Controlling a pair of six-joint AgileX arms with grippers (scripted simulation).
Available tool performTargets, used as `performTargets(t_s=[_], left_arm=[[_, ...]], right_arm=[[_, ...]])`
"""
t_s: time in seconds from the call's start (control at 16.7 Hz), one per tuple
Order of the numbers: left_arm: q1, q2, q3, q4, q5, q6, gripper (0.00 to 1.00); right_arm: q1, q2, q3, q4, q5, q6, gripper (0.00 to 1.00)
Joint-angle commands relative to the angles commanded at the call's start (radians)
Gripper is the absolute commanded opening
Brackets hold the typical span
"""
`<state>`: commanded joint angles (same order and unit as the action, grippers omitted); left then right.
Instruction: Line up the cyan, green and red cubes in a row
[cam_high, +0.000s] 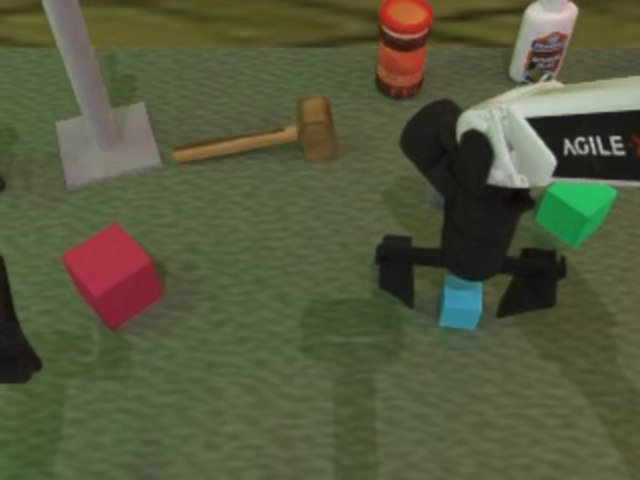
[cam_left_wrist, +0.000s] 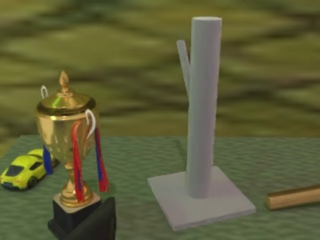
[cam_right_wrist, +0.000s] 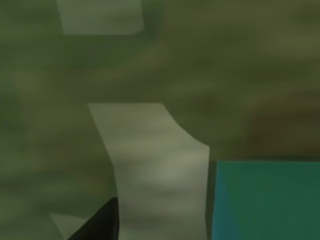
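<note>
The right tool (cam_high: 468, 276) stood spread, straddling the cyan cube (cam_high: 460, 303) on the tabletop (cam_high: 300, 400), green cube (cam_high: 574, 212) just beyond. The red cube (cam_high: 113, 274) lay far left, nearer the parked left arm.

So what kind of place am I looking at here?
Probably a computer-rendered test tabletop, not a real room: a green mat scattered with unrelated props, a wooden mallet, a gold trophy, plain coloured cubes like the red cube, and the right gripper hovering above.

Right claw (cam_high: 468, 278) spread wide — straddling cyan cube (cam_high: 460, 303).
</note>
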<state>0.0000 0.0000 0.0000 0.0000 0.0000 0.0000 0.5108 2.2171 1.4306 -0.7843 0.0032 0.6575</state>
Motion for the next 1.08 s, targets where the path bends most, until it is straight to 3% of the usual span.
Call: performTargets(t_s=[0.6, 1.08], left_arm=[[0.0, 0.0, 0.0, 0.0, 0.0, 0.0, 1.0], [0.0, 0.0, 0.0, 0.0, 0.0, 0.0, 1.0]], right_arm=[[0.0, 0.0, 0.0, 0.0, 0.0, 0.0, 0.02], [0.0, 0.0, 0.0, 0.0, 0.0, 0.0, 0.0]])
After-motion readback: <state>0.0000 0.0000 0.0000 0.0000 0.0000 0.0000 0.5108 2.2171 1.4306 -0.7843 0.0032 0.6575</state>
